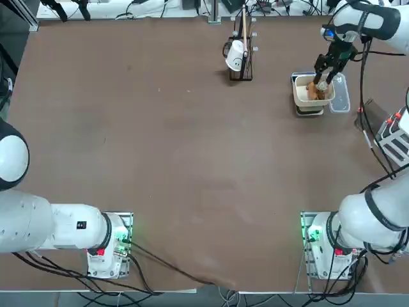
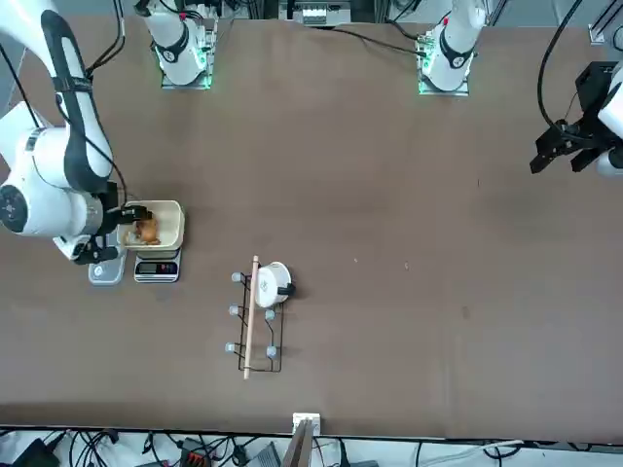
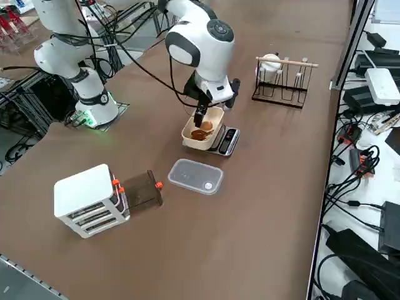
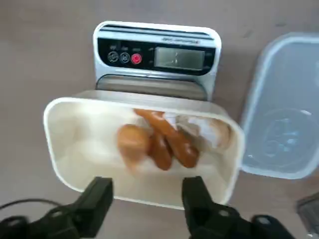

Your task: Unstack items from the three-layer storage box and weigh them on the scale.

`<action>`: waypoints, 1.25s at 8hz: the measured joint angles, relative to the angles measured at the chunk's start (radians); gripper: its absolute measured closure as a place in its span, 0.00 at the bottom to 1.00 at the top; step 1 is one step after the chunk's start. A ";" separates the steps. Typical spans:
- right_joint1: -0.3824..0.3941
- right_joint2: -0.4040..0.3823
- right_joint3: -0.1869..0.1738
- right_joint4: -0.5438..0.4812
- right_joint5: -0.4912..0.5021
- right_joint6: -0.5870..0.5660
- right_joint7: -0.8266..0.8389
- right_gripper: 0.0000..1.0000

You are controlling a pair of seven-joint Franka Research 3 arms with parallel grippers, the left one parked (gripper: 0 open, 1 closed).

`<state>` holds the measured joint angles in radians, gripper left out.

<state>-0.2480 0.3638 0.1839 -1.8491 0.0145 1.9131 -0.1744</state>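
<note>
The right pincer [image 4: 147, 199] is hovering spread over the bowl [image 4: 79, 172], gripping nothing. The bowl is sitting on the scale [image 4: 156, 55], holding the items [image 4: 159, 142].

A brown table [image 1: 160, 147] fills the room's centre, most of its surface bare. At its far edge, a dark wire rack [image 1: 241, 64] stands upright with a white cup [image 1: 235, 55] hung on it and a pale wooden rod [image 2: 250, 316] laid across its top. Toward the far right, a cream square bowl [image 3: 187, 134] sits just beside a clear flat plastic tray [image 3: 195, 176], the tray lying on the tabletop with a small round mark showing inside it. Cables [image 3: 356, 162] and dark equipment [image 3: 365, 97] crowd the floor beyond the table's far edge.
</note>
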 joint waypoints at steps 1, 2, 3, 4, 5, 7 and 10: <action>-0.015 -0.015 -0.014 0.013 -0.002 -0.012 -0.041 0.02; -0.043 -0.028 -0.025 0.030 -0.016 -0.036 -0.116 0.04; -0.081 -0.037 -0.033 0.043 -0.064 -0.055 -0.227 0.12; -0.125 -0.038 -0.038 0.046 -0.141 -0.062 -0.346 0.33; -0.157 -0.029 -0.041 0.044 -0.219 -0.062 -0.426 0.56; -0.168 0.007 -0.039 0.009 -0.397 -0.037 -0.488 0.94; -0.165 0.046 -0.034 -0.140 -0.494 0.166 -0.490 0.98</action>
<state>-0.4127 0.4097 0.1498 -1.9888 -0.4797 2.0790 -0.6640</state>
